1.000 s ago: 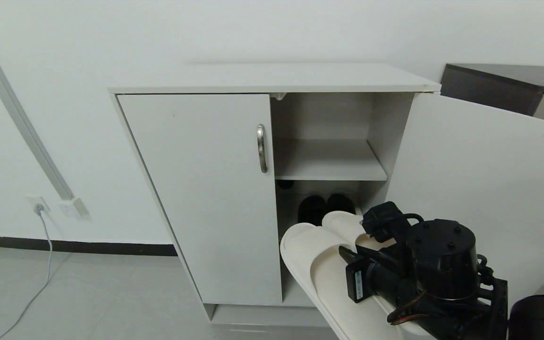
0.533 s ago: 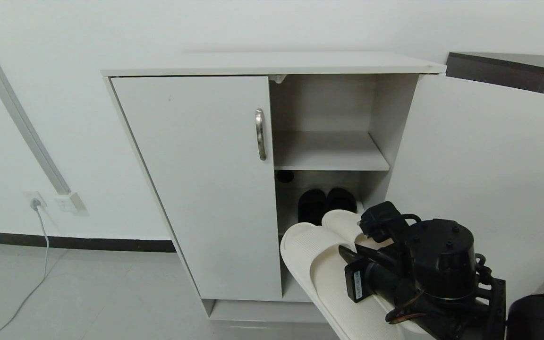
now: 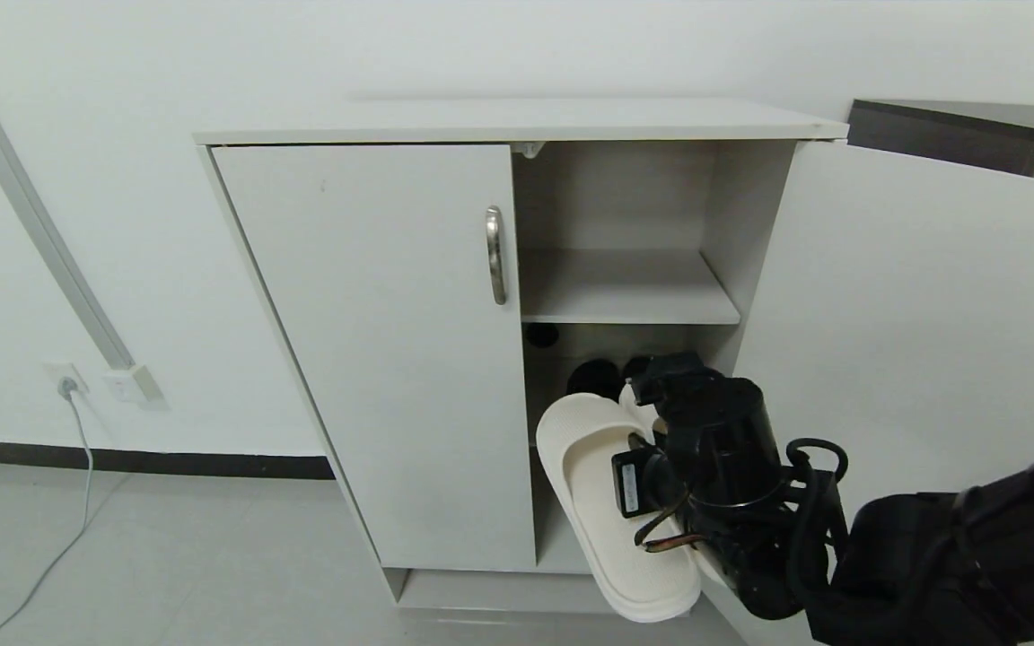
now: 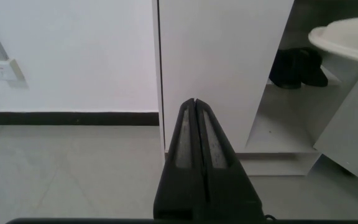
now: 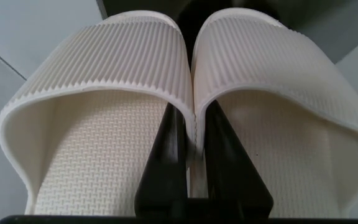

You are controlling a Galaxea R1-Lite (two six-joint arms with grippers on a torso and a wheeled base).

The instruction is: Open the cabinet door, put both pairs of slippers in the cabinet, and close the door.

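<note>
White slippers (image 3: 607, 502) at the cabinet (image 3: 517, 121) opening

My right jaws are clamped on the pair, pinching the two inner strap edges together. Toes point into the open right side, just in front of the black slippers (image 3: 595, 377) on the middle shelf. Left jaws pressed together, holding nothing, down low facing the closed left door (image 3: 373, 359).

1. Cabinet (image 3: 517, 121): white, two doors. Left door (image 3: 373, 341) shut; right door (image 3: 912, 305) swung wide open.
2. Black slippers (image 3: 593, 377): pair side by side, on the shelf of the middle compartment.
3. White slippers (image 3: 602, 502): ribbed pair, pinched together by the right gripper (image 5: 194, 124), toes at the middle opening.
</note>
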